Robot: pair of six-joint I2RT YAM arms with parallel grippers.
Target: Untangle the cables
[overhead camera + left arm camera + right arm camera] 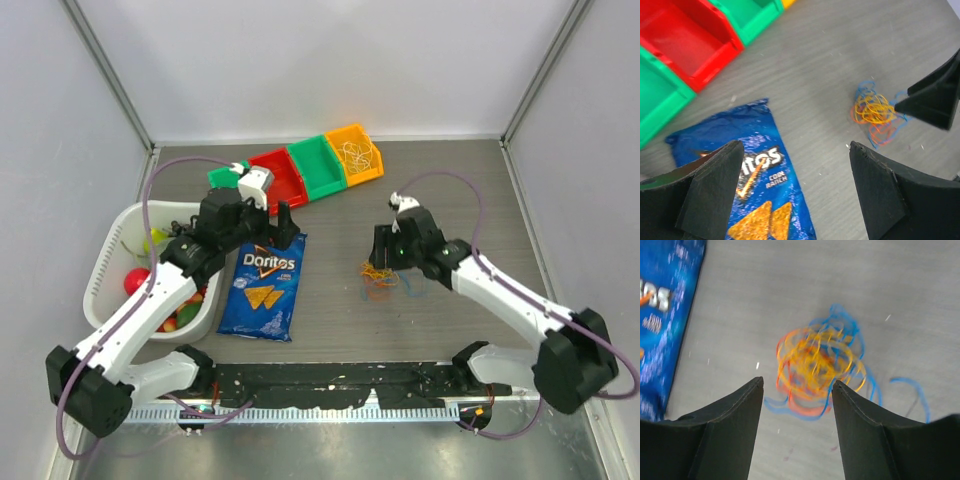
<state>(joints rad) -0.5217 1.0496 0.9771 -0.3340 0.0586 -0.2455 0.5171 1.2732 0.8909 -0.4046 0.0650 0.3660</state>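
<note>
1. While the cables (382,277) lie tangled on the counter (440,180), right of centre in the top view, the right gripper (797,381) hovers over them, jaws apart.
2. Left gripper (796,145) is over the Doritos bag (262,288), jaws apart, empty.

Glossy crinkled foil chip bag (762,125), matt grey table (830,65), shiny plastic bins (685,40), matt black left pincer (795,145)

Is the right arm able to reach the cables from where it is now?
Probably yes. The right end effector hangs open over the cables, and nothing lies between them; the chip bag is off to the side.
</note>
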